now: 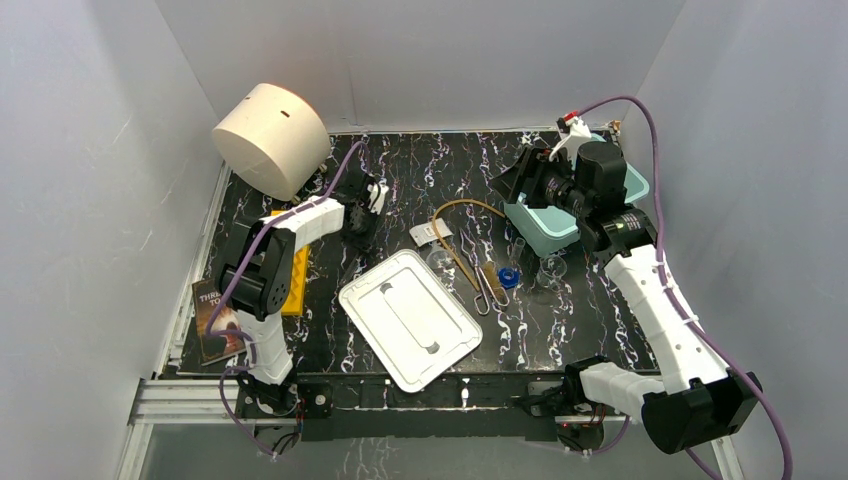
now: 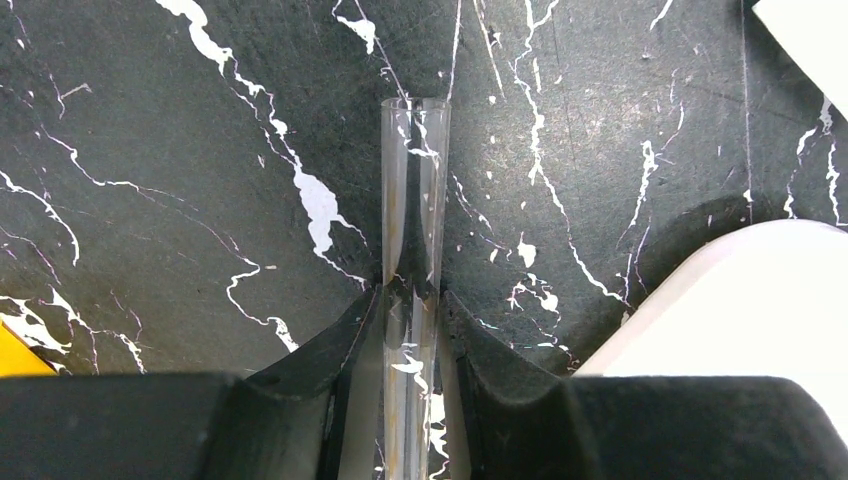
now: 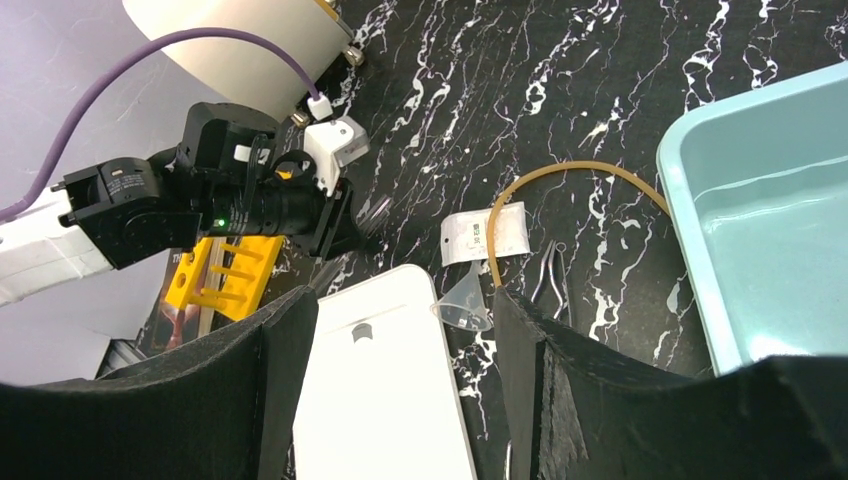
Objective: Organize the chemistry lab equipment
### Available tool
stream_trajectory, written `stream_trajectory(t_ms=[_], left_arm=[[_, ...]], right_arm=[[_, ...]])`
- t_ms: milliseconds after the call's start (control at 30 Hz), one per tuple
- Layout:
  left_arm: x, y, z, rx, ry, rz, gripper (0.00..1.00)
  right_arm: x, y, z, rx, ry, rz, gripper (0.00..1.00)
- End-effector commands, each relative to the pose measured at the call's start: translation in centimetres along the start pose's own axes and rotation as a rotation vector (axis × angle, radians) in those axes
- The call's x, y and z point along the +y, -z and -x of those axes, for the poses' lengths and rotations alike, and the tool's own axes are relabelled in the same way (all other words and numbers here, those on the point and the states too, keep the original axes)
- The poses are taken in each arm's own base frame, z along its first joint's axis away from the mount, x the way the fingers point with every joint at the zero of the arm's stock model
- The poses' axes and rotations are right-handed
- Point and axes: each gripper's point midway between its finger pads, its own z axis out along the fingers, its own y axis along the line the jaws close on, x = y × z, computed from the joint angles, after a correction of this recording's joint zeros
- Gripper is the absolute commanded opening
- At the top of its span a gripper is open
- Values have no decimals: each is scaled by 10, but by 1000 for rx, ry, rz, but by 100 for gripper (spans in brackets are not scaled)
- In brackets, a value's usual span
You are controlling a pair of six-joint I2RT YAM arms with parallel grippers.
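Observation:
A clear glass tube (image 2: 412, 200) runs straight out between the fingers of my left gripper (image 2: 412, 295), whose jaws press it from both sides just above the black marbled table. From above, the left gripper (image 1: 362, 215) points down at the back left and hides the tube. My right gripper (image 1: 525, 175) hovers open and empty by the teal bin (image 1: 548, 228). Mid-table lie the tan rubber tubing (image 1: 462, 205), white packet (image 1: 430, 234), metal tongs (image 1: 487, 288), blue cap (image 1: 509, 277) and a clear flask (image 1: 552, 268). A clear funnel (image 3: 467, 305) lies by the packet (image 3: 485, 233).
A white lid (image 1: 410, 318) lies flat at the front centre. A yellow rack (image 1: 295, 280) and a dark book (image 1: 212, 320) sit at the left by the left arm. A big white cylinder (image 1: 270, 138) stands in the back left corner. White walls enclose the table.

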Motion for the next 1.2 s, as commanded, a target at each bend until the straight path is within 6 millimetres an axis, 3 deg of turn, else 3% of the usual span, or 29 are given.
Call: stream_trajectory(t_ms=[0,233,600,767,933,1167], left_arm=[[0,4,9,-15,-21,9,19],[1,29,31,-72,-68,0,18],[-20,82,56,-178,-5,-103,15],[-52,113,72,-258,133,-272,16],[-78,134,82,-326,294,-425,16],[-90,152,89,-383,488,-521,16]], right_arm=[[12,8,14,-65,4,37,73],[17,7,14,-55,-9,59,73],[28,2,9,-28,-43,127,73],[30,-6,-2,-1,-62,144,73],[34,-23,-24,73,-66,142,74],[68,-57,-75,219,-30,171,75]])
